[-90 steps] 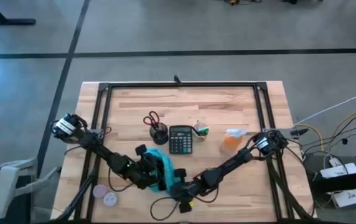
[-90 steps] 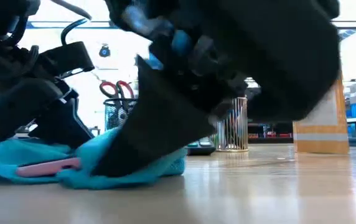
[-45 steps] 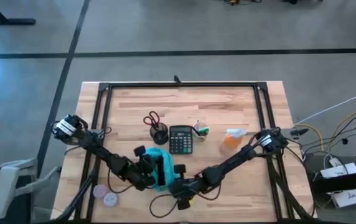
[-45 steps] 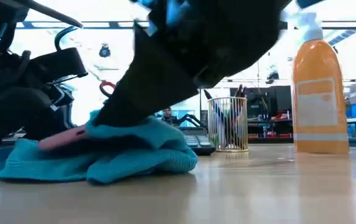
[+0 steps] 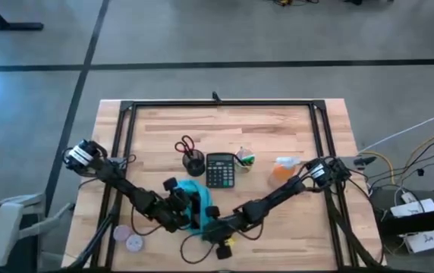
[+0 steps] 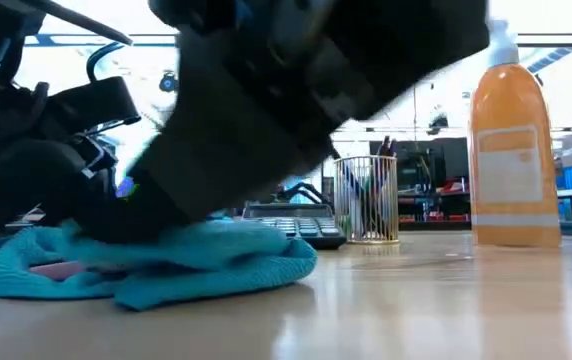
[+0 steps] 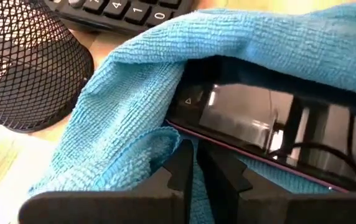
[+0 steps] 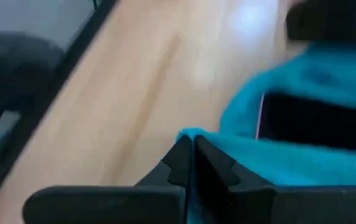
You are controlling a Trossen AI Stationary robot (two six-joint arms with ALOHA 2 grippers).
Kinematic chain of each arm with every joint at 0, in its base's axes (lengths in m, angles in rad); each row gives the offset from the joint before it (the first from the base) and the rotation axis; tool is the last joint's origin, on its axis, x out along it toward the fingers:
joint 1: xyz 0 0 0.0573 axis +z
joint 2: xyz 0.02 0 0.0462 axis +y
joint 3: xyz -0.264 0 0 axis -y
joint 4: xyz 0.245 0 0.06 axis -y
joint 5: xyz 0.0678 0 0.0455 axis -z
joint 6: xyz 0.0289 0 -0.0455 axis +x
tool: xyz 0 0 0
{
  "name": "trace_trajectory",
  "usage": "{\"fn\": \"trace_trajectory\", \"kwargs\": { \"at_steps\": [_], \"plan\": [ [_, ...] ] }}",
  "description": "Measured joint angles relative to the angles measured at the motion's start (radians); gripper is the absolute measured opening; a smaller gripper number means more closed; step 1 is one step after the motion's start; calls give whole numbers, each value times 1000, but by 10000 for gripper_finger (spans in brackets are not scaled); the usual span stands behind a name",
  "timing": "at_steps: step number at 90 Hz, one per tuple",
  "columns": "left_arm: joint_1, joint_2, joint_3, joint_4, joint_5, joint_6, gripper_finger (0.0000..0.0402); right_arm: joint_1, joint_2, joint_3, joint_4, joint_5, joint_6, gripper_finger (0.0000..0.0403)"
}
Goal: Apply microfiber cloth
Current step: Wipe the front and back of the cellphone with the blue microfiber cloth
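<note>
The microfiber cloth lay bunched on the desk just in front of the calculator, draped over a dark-screened phone, with the left pincer and the right pincer each seen closed on a fold of it. Were the two folds pulled in opposite directions, it was judged that the cloth could be dragged off the screen. The phone might also be pushed into the mesh cup nearby.

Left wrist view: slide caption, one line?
Left gripper shut on microfiber cloth draped around a dark-screened phone, mesh cup beside.
</note>
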Motion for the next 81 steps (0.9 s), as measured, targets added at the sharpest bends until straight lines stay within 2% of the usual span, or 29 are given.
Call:
{"fn": "trace_trajectory", "kwargs": {
  "at_steps": [13,45,70,76,81],
  "plan": [
    [0,0,-1,23,-3,-8,20,-28,19,1,75,46,-38,0],
    [-9,0,0,22,-3,-27,20,-94,144,5,276,28,-32,0],
    [-9,0,0,22,-2,-49,20,-108,159,5,291,297,71,0],
    [-10,0,0,19,-2,-49,20,-107,159,5,290,302,78,0],
    [-10,0,0,15,-2,-50,20,-109,159,3,292,246,44,0]
  ]
}}
